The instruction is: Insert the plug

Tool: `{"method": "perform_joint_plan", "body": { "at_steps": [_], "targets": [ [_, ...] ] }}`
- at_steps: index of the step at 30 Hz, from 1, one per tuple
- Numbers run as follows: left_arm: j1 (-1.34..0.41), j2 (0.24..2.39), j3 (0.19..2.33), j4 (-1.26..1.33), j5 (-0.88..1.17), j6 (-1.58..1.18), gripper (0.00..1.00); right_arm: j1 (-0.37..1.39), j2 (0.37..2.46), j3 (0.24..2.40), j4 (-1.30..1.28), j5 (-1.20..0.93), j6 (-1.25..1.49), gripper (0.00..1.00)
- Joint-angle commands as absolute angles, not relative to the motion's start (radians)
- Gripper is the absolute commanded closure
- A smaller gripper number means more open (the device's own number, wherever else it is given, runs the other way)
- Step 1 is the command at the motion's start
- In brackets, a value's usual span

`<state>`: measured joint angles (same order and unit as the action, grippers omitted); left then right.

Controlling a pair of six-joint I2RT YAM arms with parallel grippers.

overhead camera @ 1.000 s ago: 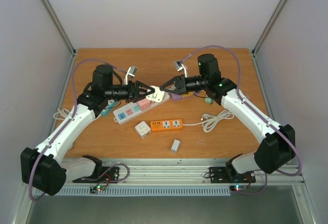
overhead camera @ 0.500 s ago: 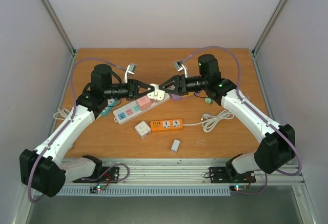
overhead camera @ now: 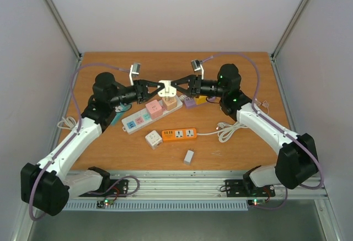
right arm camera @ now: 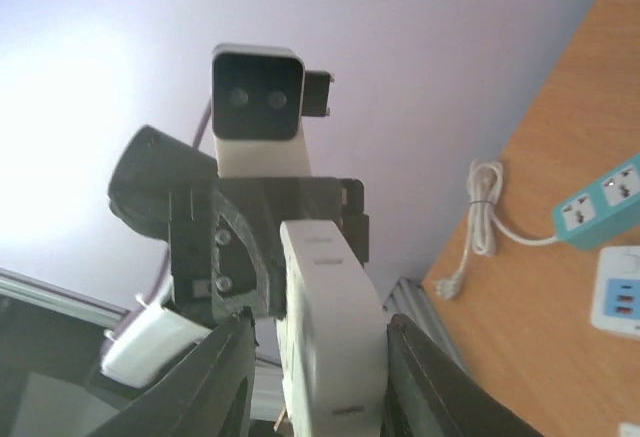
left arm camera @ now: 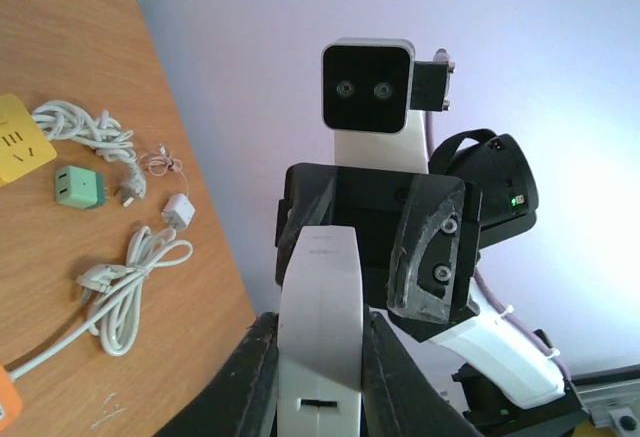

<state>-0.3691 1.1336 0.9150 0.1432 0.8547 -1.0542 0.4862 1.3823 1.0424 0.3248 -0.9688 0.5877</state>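
Note:
A white plug adapter (overhead camera: pixel 167 90) hangs in the air above the table's middle, held from both sides. My left gripper (overhead camera: pixel 161 90) comes in from the left and is shut on it; in the left wrist view the adapter (left arm camera: pixel 320 287) is pinched between both fingers of the gripper (left arm camera: pixel 318 335). My right gripper (overhead camera: pixel 175 88) comes in from the right, and in the right wrist view the adapter (right arm camera: pixel 325 297) sits between the fingers of that gripper (right arm camera: pixel 320 335). A white power strip (overhead camera: pixel 144 117) with pink and blue sockets lies below them.
An orange power strip (overhead camera: pixel 179 135), a white cube adapter (overhead camera: pixel 153 138) and a small grey block (overhead camera: pixel 188 156) lie nearer the front. A purple adapter (overhead camera: pixel 190 102), a green one (overhead camera: pixel 225 108) and a coiled white cable (overhead camera: pixel 231 128) lie to the right. A teal strip (overhead camera: pixel 115 119) lies to the left.
My left gripper closed in on the adapter that my right gripper held high over the strip. Both grippers then rose together with it, away from the white power strip.

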Motion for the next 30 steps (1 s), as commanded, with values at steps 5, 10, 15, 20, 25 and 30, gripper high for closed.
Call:
{"method": "perform_joint_plan", "body": {
  "at_steps": [5,10,15,20,25,30],
  "targets": [
    [-0.373,1.086,0.877,0.351,0.838,-1.18,1.0,0.503,1.443,1.049,0.576,-0.954,0.737,0.84],
    [-0.371,1.068,0.915,0.2,0.873,-1.108,0.73,0.502,1.437,1.063,0.553,-0.998,0.673,0.99],
    [-0.371,1.048,1.146,-0.446,0.811,-0.629,0.23,0.502,1.408,1.11,0.189,-1.167,0.247,0.99],
    [-0.377,1.069,1.273,-0.737,0.849,-0.245,0.18,0.502,1.394,1.193,-0.25,-1.181,-0.208,0.99],
    [-0.39,1.102,1.309,-0.82,0.832,-0.039,0.19,0.502,1.418,1.335,-0.549,-1.137,-0.521,0.99],
    [-0.426,1.189,1.325,-0.855,0.747,0.033,0.24,0.503,1.447,1.438,-0.713,-1.124,-0.728,0.99]
  ]
}}
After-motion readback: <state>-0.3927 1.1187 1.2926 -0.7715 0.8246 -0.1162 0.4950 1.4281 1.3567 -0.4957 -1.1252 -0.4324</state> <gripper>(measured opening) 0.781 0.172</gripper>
